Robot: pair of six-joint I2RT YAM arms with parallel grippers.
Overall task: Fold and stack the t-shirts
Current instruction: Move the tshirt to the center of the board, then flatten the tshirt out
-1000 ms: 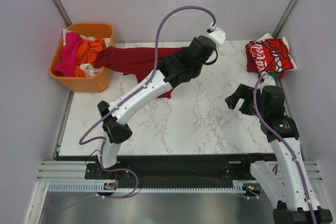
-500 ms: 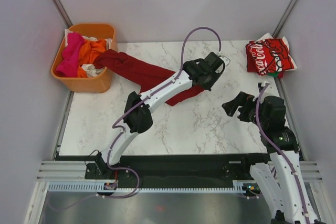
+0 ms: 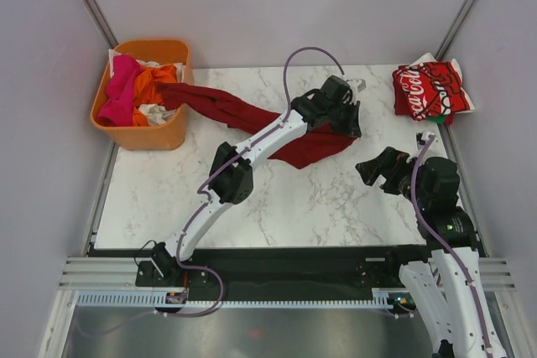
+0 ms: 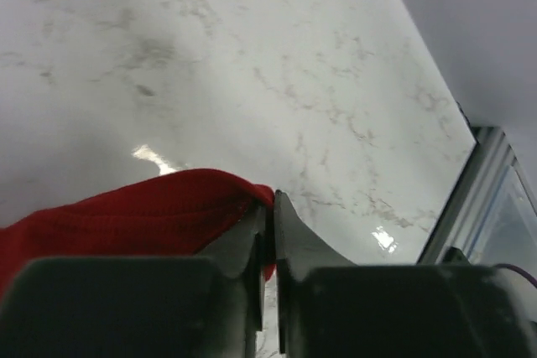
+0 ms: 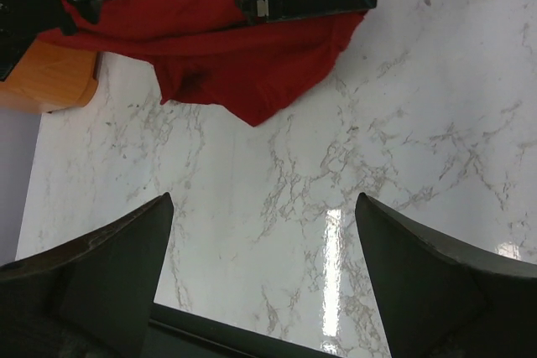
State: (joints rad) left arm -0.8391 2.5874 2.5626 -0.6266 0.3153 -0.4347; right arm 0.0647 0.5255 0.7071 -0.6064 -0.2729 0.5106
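Observation:
A dark-red t-shirt [image 3: 243, 115] stretches from the orange tub [image 3: 143, 133] across the marble table to the middle right. My left gripper [image 3: 346, 116] is shut on its far end; the wrist view shows the cloth [image 4: 143, 215] pinched between the closed fingers [image 4: 267, 232]. The same shirt shows in the right wrist view [image 5: 243, 73]. A folded bright red Coca-Cola t-shirt [image 3: 430, 90] lies at the back right corner. My right gripper [image 3: 382, 169] is open and empty above bare marble, in front of the held shirt end [image 5: 260, 266]. Pink [image 3: 122, 90], orange [image 3: 155, 81] and white tees fill the tub.
The tub stands at the back left, on the table's corner. Metal frame posts [image 3: 466, 2] rise at both back corners. A black rail [image 3: 277, 262] runs along the table's near edge. The left arm [image 3: 252, 144] stretches diagonally over the table.
My left gripper has pulled the dark-red shirt rightward and nearer, drawing more of it from the tub. The tub has shifted slightly right. My right gripper has moved a little nearer.

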